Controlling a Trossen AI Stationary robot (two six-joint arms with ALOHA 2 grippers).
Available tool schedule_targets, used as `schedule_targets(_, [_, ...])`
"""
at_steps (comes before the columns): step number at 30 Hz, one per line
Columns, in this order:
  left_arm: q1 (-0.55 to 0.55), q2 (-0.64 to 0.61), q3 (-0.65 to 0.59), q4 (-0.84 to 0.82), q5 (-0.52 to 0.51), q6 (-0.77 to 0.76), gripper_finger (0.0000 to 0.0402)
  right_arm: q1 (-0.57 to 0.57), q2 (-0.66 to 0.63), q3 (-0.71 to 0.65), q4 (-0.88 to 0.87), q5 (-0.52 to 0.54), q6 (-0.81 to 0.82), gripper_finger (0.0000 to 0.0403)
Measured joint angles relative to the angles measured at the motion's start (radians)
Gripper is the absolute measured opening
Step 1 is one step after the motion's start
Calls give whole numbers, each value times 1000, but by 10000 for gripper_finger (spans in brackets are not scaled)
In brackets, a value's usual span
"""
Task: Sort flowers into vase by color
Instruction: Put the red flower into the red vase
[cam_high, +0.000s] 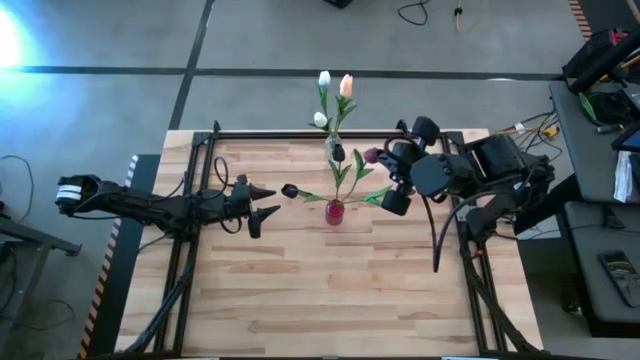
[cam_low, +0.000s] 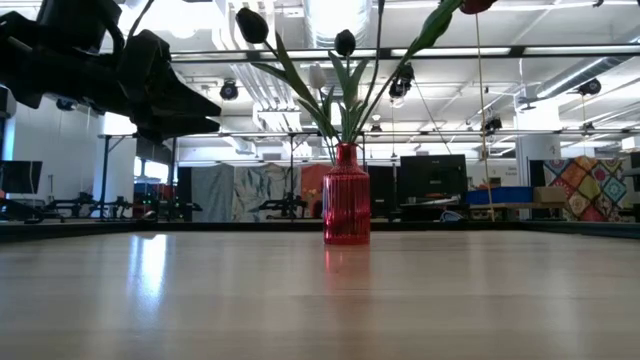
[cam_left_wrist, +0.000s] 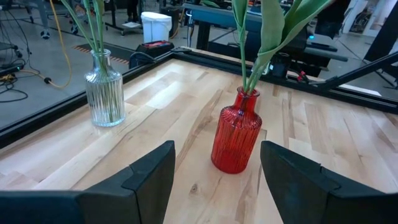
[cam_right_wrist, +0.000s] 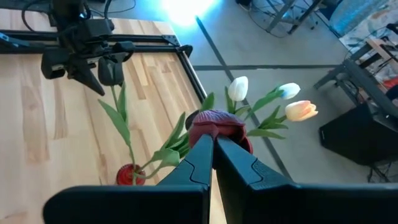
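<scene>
The ribbed red glass vase (cam_left_wrist: 236, 140) stands mid-table on the pale wooden table (cam_high: 300, 290) and holds dark-headed tulips (cam_low: 343, 42). The ribbed clear glass vase (cam_left_wrist: 104, 90) holds the white and peach tulips (cam_right_wrist: 273, 99). The right gripper (cam_right_wrist: 213, 144) is clamped on a maroon tulip (cam_right_wrist: 216, 123) above the red vase. The left gripper (cam_left_wrist: 214, 171) hovers nearby, fingers apart.

A pale wooden table (cam_high: 330, 290) stands on a grey concrete floor (cam_high: 100, 110) crossed by dark tape lines. Beyond the table, ceiling pipes (cam_low: 300, 100), monitors (cam_low: 430, 180) and a patchwork quilt (cam_low: 585, 185) fill the bright workshop.

Bright; glare top-left, low view backlit.
</scene>
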Motion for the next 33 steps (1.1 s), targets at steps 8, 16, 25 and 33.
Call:
schedule_targets(8, [0, 0, 0, 0, 0, 0, 222, 0, 2, 0, -1, 11, 0, 9])
schedule_targets(16, [0, 0, 0, 0, 0, 0, 222, 0, 13, 0, -1, 11, 9, 9])
schedule_targets(25, [0, 0, 0, 0, 0, 0, 222, 0, 59, 0, 1, 6, 39, 9])
schedule_targets(33, [0, 0, 0, 0, 0, 0, 222, -14, 117, -1, 40, 6, 75, 9])
